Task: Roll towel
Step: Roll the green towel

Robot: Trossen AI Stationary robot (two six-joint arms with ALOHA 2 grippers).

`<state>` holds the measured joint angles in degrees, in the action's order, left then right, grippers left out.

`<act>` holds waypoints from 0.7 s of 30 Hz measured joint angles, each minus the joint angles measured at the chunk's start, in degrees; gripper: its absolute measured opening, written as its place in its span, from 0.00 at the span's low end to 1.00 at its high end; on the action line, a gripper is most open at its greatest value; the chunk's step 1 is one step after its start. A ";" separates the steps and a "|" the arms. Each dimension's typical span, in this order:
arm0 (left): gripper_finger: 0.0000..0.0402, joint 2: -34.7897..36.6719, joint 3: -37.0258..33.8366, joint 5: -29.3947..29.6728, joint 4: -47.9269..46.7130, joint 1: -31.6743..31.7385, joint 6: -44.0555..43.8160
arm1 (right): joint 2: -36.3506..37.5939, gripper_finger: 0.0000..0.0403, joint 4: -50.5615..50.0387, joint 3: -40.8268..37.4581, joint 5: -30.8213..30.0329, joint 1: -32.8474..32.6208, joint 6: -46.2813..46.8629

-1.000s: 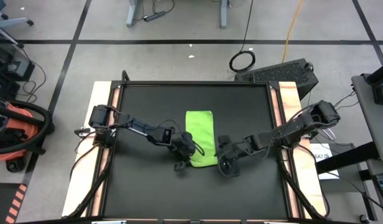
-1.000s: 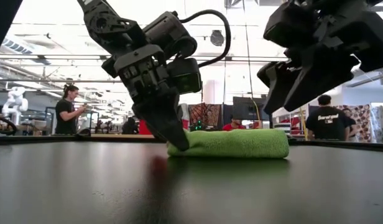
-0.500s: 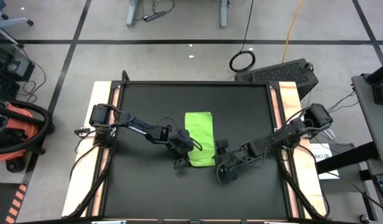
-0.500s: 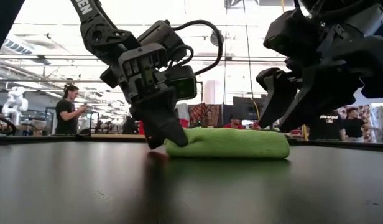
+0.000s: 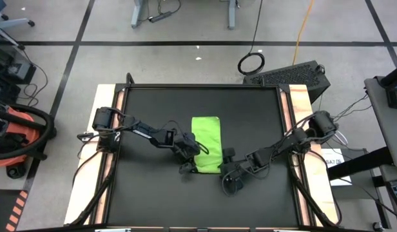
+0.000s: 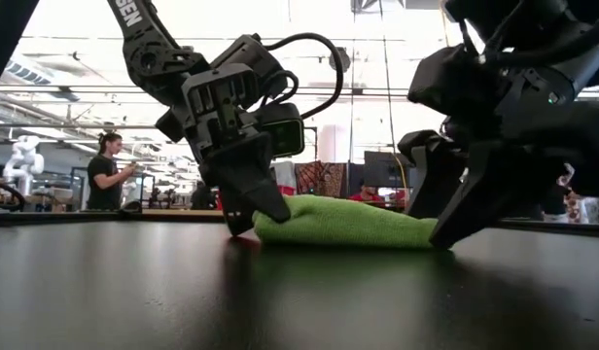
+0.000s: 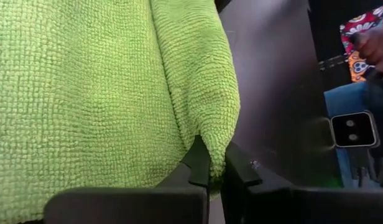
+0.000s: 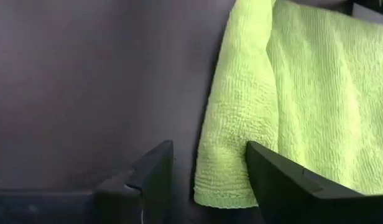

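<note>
Black mat (image 5: 153, 200) bears the towel (image 5: 207, 132); grey tiled floor (image 5: 185, 61) beyond.

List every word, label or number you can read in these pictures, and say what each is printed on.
"EN": white letters, the end of a cut-off word, on the left arm in the low view.
Paper sheet beside the table, high view: print too small to read.
Nothing else readable.
</note>
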<state>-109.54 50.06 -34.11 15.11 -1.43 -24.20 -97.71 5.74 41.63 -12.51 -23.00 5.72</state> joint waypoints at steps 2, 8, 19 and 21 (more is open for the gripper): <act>0.03 0.00 0.00 -0.54 0.09 0.34 -0.39 | -0.47 0.47 0.07 0.00 -1.04 0.00 0.36; 0.03 0.00 0.00 -2.99 0.46 0.76 -0.80 | -1.22 0.43 0.16 0.00 -3.44 -0.04 3.01; 0.14 0.00 -0.04 -3.15 0.98 0.21 0.57 | -1.13 0.03 0.45 0.08 3.70 2.77 11.27; 0.22 0.00 -0.04 -3.12 1.16 -0.14 0.63 | -0.98 0.03 0.52 0.09 7.32 3.65 12.89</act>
<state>-109.54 50.02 -37.23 16.27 -1.57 -23.57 -98.70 6.26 41.71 -5.19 -19.35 18.60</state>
